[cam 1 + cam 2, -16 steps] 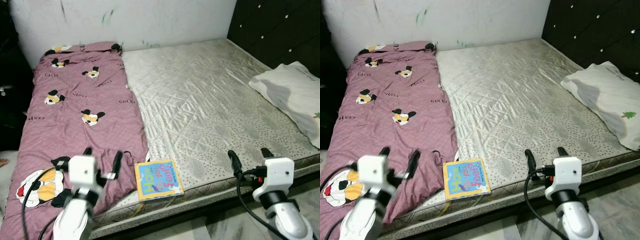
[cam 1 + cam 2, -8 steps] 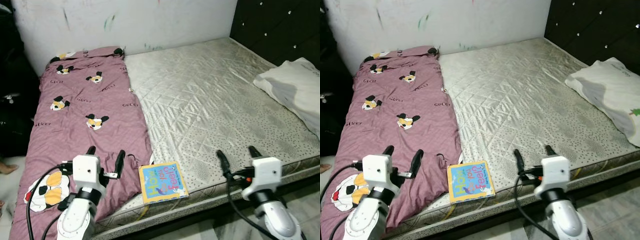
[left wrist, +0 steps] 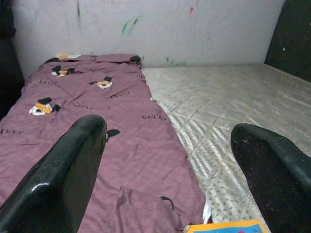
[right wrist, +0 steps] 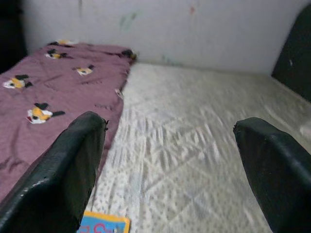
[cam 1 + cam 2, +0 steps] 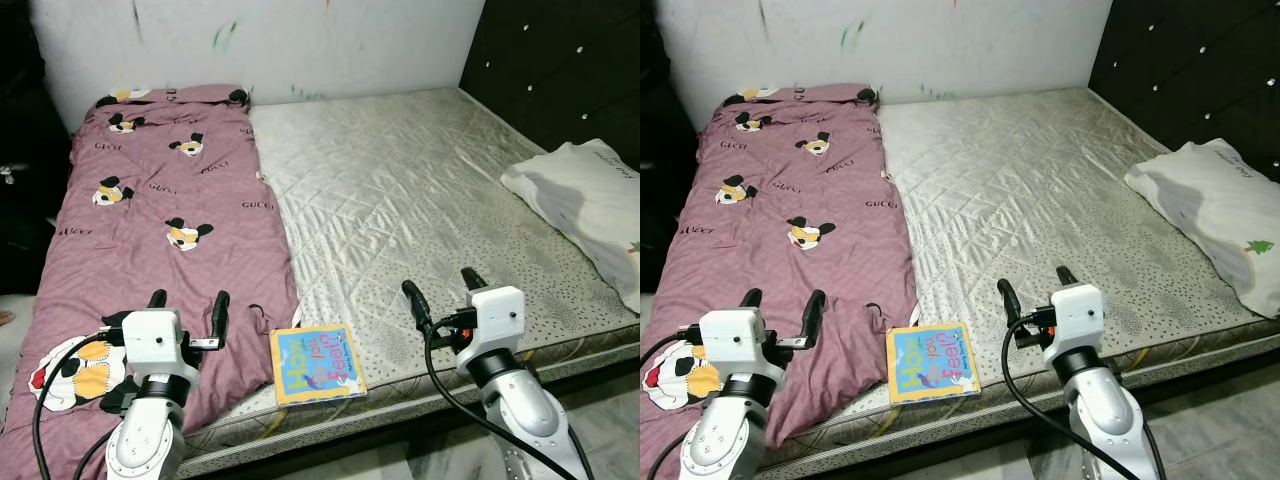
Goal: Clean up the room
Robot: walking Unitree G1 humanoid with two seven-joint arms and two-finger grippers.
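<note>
You face a bed [image 5: 400, 200] with a bare quilted mattress, pushed against a white wall [image 5: 300, 40] marked with paint smudges. A dark tufted headboard [image 5: 560, 70] stands on your right, pale tiled floor [image 5: 1220, 420] below.

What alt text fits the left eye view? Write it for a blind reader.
A colourful children's book lies at the near edge of a bare quilted mattress, between the open left gripper and open right gripper. A mauve cartoon-print blanket covers the left side; a white pillow lies right.

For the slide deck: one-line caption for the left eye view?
Both pincers, left and right, held open over the bed's near edge, flanking a colourful book beside a purple blanket.
</note>
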